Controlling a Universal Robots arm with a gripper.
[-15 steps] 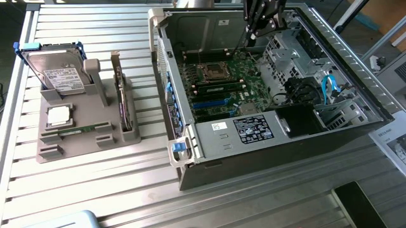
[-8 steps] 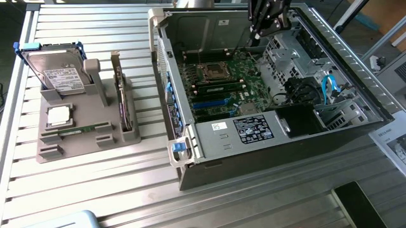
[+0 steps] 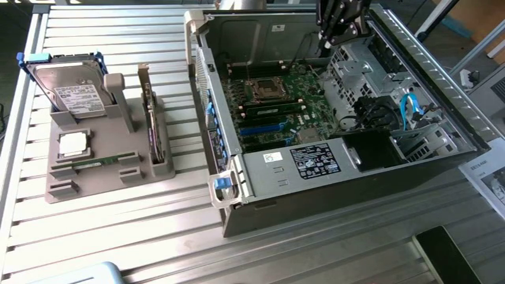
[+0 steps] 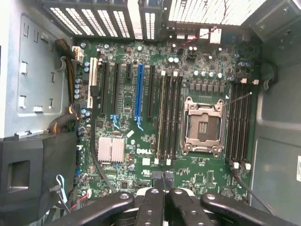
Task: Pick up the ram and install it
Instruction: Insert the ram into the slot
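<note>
The end effector (image 4: 164, 181), fingers pressed together, hangs above the open computer case (image 3: 268, 177). The ram (image 3: 106, 161) lies flat in the grey holder (image 3: 94, 183), near the desk (image 3: 158, 236) edge at the exterior view's left.

The end effector (image 4: 164, 181) is glossy black, its curved linkage arms (image 4: 94, 207) jointed with round pivot screws (image 4: 124, 196).

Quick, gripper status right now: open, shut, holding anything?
Gripper: shut, nothing visible in its grip, above the motherboard inside the open computer case.
</note>
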